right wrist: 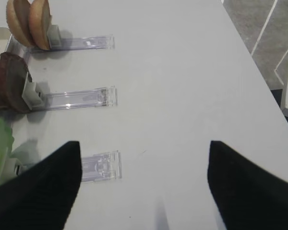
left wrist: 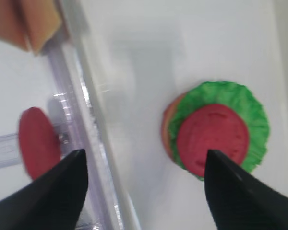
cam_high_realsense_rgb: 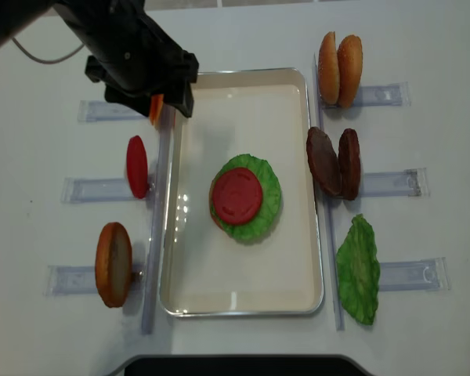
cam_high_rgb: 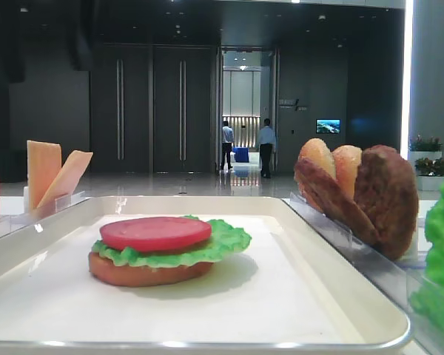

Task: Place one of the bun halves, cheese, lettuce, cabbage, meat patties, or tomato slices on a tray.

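Note:
On the cream tray [cam_high_realsense_rgb: 294,258] lies a stack: a bun half [cam_high_rgb: 144,272], a lettuce leaf [cam_high_realsense_rgb: 265,207] and a tomato slice [cam_high_realsense_rgb: 237,195] on top. My left gripper [left wrist: 144,152] hangs open and empty above the tray's left rim [left wrist: 93,139], with the stack [left wrist: 213,134] by its right finger; from above it [cam_high_realsense_rgb: 175,94] is at the tray's far left corner. Another tomato slice [cam_high_realsense_rgb: 137,166] stands in a holder left of the tray. My right gripper [right wrist: 144,143] is open over bare table. Cabbage is out of view.
Cheese slices [cam_high_rgb: 52,174] stand far left, partly under the left arm [cam_high_realsense_rgb: 133,47]. A bun half [cam_high_realsense_rgb: 113,264] stands near left. On the right are two bun halves [cam_high_realsense_rgb: 338,69], two meat patties [cam_high_realsense_rgb: 334,162] and a lettuce leaf [cam_high_realsense_rgb: 359,269], in clear holders [right wrist: 79,98].

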Motion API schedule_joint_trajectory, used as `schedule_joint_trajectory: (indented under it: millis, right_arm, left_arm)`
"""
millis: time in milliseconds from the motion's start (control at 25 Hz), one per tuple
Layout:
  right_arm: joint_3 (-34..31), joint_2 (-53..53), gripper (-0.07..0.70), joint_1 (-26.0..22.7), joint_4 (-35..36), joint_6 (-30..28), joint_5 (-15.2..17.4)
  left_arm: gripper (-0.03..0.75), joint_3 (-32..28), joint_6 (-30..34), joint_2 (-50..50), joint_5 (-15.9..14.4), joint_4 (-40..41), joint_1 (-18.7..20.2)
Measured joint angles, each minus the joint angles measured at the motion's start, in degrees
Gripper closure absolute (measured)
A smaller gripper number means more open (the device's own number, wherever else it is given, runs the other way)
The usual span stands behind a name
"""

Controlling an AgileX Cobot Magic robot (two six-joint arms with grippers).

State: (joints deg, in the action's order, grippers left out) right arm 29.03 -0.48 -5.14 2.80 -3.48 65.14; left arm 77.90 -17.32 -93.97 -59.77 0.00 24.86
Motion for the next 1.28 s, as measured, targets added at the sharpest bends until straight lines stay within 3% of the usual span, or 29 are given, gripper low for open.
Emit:
schedule_joint_trajectory:
  millis: [280,480,640,800,1280]
  right_arm:
    - [0.0,0.0,0.113,0.0,0.0,0.0,0.0]
    - [0.0,0.0,0.113,0.0,0.0,0.0,0.0]
    - [0.0,0.0,0.113,0.0,0.0,0.0,0.0]
    - [0.0,0.0,0.113,0.0,0.0,0.0,0.0]
    - [0.0,0.0,0.113,0.0,0.0,0.0,0.0]
  left_arm:
    - [0.139,4.13,1.12,0.0,-7.66,8.46,-11.16]
    - [0.139,4.52,4.81,0.0,-9.53,9.27,-18.18]
    - [0.139,3.73,6.84,0.9,-9.83,10.06,-19.93]
    - [0.139,-3.44,6.5,7.36,-8.26,10.06,-20.0]
    - [0.139,-36.28,6.12,38.82,-5.82,10.84,-20.0]
